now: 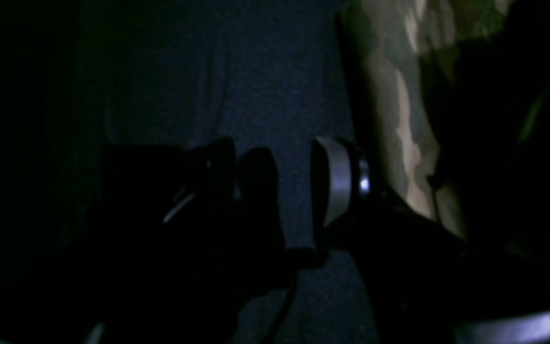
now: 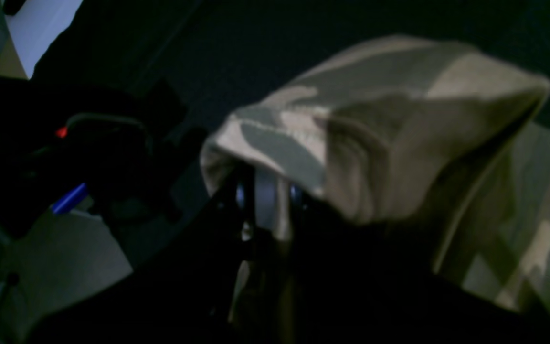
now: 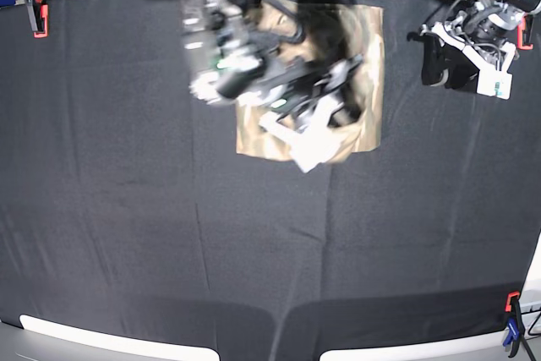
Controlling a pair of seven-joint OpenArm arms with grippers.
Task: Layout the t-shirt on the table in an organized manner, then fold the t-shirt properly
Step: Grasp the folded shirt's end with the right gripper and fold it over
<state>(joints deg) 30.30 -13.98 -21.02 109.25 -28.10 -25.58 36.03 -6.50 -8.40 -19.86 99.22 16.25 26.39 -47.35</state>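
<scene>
The camouflage t-shirt [image 3: 365, 65], streaked tan, cream and olive, lay as a folded rectangle at the far middle of the black-draped bench [image 3: 127, 226]. The right hand [image 2: 268, 200] was clamped on a hem of the t-shirt, the lifted cloth draping over its fingers, and that arm hung blurred above the garment's near-left part. The left hand [image 1: 275, 186] stood apart with its jaws partly open over bare bench, holding nothing, the t-shirt's edge just beside one finger.
</scene>
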